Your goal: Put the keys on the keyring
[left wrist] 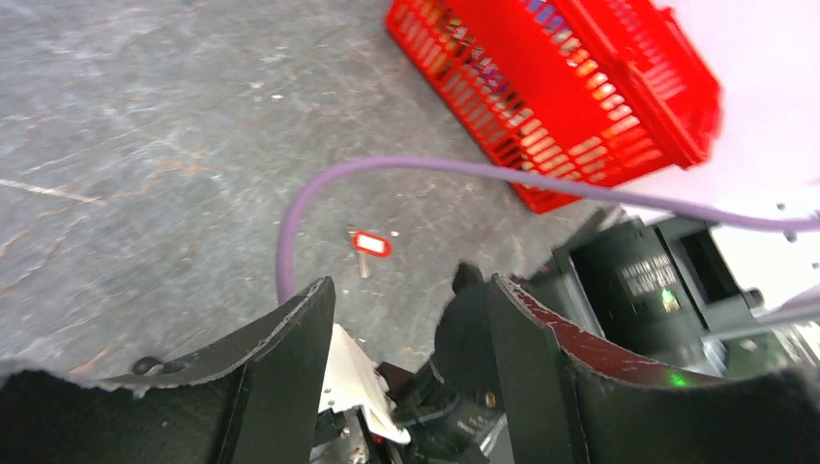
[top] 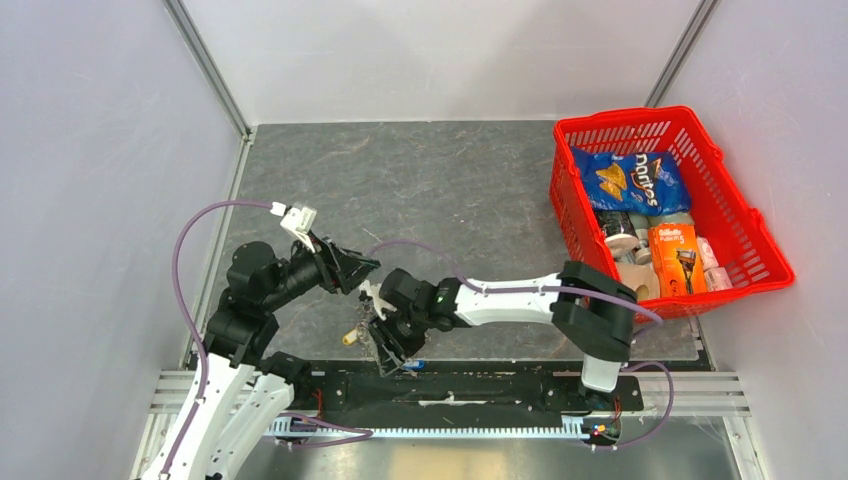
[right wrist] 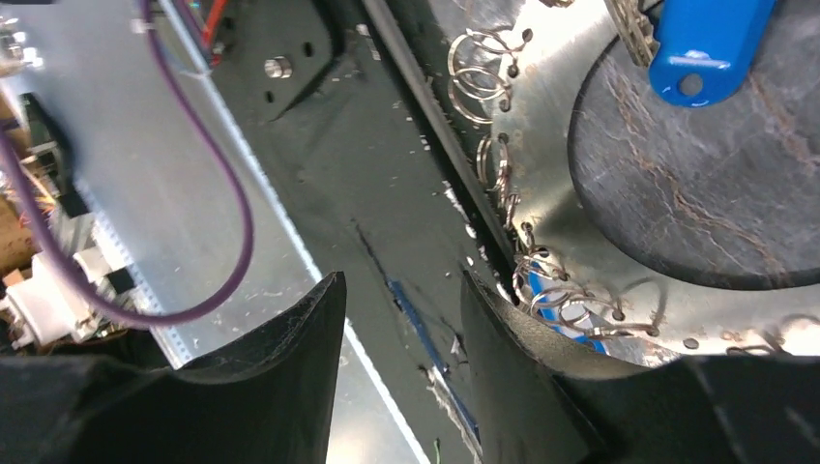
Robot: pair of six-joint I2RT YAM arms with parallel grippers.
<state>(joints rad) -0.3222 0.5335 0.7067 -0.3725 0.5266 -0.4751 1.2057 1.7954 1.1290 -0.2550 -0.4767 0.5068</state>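
Note:
The keyring (right wrist: 541, 145) is a flat grey metal disc with a wide hole and small wire rings along its rim. It lies at the table's near edge, partly under my right gripper (top: 393, 345). A blue-tagged key (right wrist: 704, 46) rests across its far side. In the right wrist view my right gripper (right wrist: 396, 304) is open. Its right finger (right wrist: 503, 333) is over the ring's rim, and nothing is between the fingers. A yellow-tagged key (top: 349, 337) lies left of it. A red-tagged key (left wrist: 369, 244) lies on the table beyond my open, empty left gripper (left wrist: 406, 319), which hovers over the right wrist.
A red basket (top: 650, 118) with groceries stands at the right; it also shows in the left wrist view (left wrist: 580, 87). A purple cable (left wrist: 435, 169) arcs across the left wrist view. The black base rail (right wrist: 387, 193) and metal frame border the ring.

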